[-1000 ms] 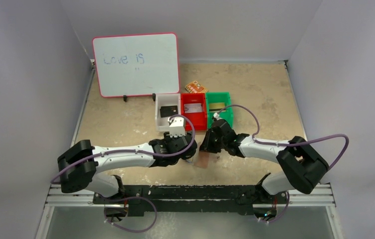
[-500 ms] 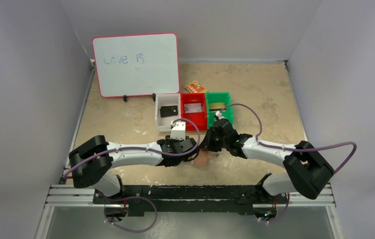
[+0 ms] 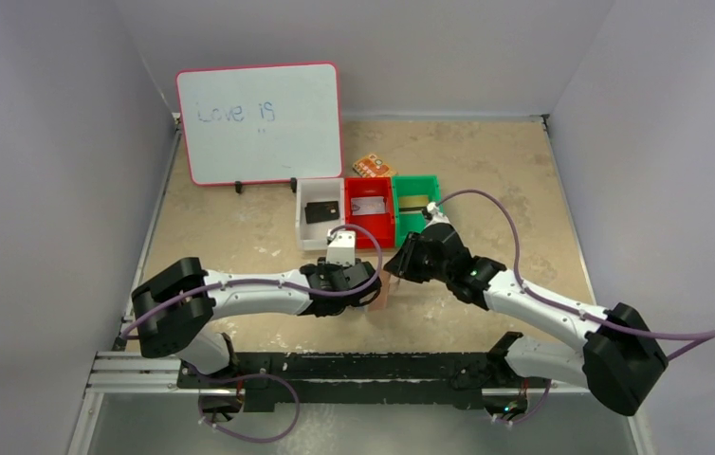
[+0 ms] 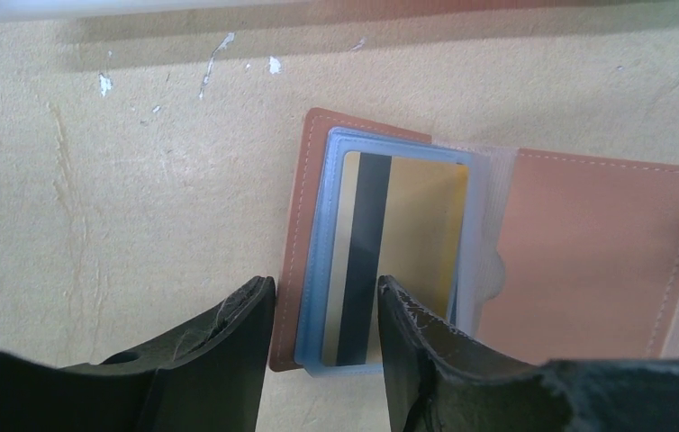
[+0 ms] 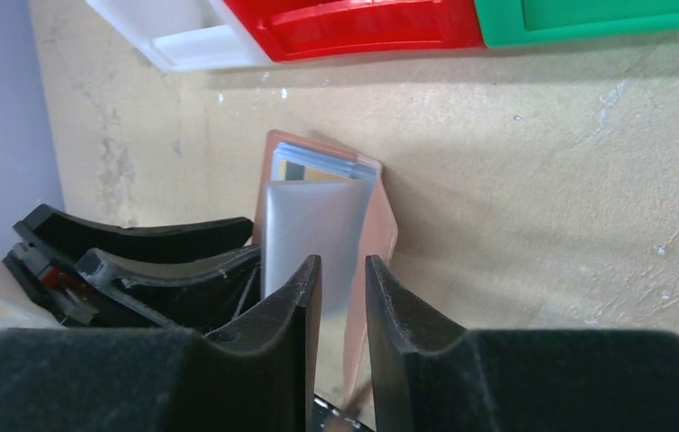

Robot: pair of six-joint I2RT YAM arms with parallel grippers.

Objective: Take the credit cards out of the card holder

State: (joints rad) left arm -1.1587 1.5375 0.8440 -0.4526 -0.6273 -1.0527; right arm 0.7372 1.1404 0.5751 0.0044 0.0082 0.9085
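The tan-brown card holder [image 4: 588, 243] lies open on the table, seen in the top view [image 3: 379, 289] between both grippers. Its pale blue sleeves hold a gold card [image 4: 417, 234] with a black stripe. My left gripper [image 4: 325, 301] is open; its fingers straddle the holder's near-left corner, one beside the brown edge, one over the card. My right gripper [image 5: 343, 270] has its jaws close together around the raised right flap [image 5: 381, 225]. A clear sleeve [image 5: 309, 220] stands up beside it.
White [image 3: 300, 213], red [image 3: 350, 213] and green [image 3: 434, 209] bins stand in a row just behind the holder. An orange patterned packet [image 3: 374, 167] lies behind them. A whiteboard [image 3: 259, 123] stands at the back left.
My right arm has lifted its gripper higher above the table. The holder's right flap has risen, so the holder looks narrower from above. The left gripper settled at the holder's left.
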